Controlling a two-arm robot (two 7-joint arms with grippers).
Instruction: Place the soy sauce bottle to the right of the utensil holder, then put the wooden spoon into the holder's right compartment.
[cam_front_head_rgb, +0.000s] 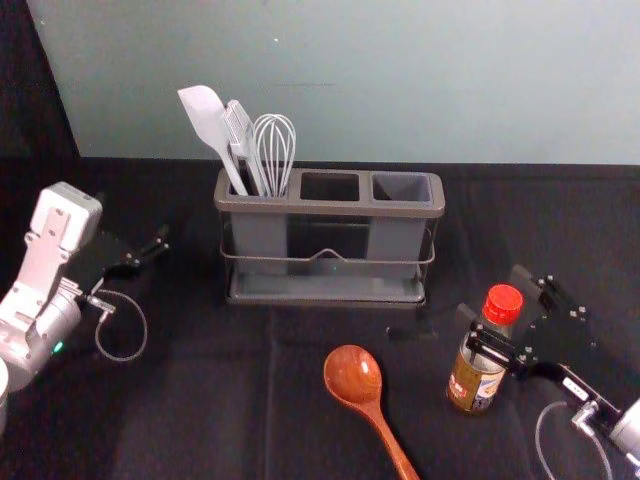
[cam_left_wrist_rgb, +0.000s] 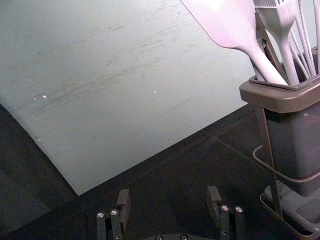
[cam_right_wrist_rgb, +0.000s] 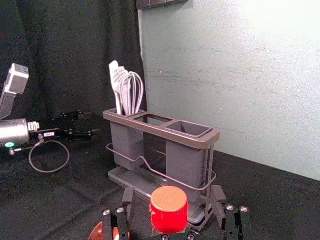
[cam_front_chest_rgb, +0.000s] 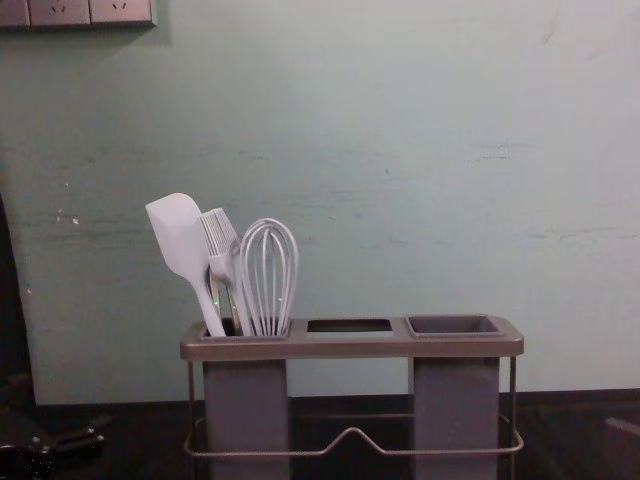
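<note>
In the head view my right gripper (cam_front_head_rgb: 470, 328) reaches in from the right around the soy sauce bottle (cam_front_head_rgb: 474, 375), which stands upright with a red cap. The right wrist view has the red cap (cam_right_wrist_rgb: 169, 207) between the fingers of my open right gripper (cam_right_wrist_rgb: 173, 200), a gap on each side. The wooden spoon (cam_front_head_rgb: 353, 375) lies bowl-up, left of the bottle and in front of the utensil holder (cam_front_head_rgb: 330, 210). The holder's right compartment (cam_front_chest_rgb: 455, 326) is empty. My left gripper (cam_front_head_rgb: 150, 252) is parked at the left; its own view shows it open (cam_left_wrist_rgb: 169, 197).
White utensils, a spatula (cam_front_head_rgb: 207, 120), a brush and a whisk (cam_front_head_rgb: 274, 145), stand in the holder's left compartment. A pale wall (cam_front_head_rgb: 400, 80) rises behind the black-covered table (cam_front_head_rgb: 220, 400). A dark curtain (cam_right_wrist_rgb: 75, 60) hangs beyond the left arm.
</note>
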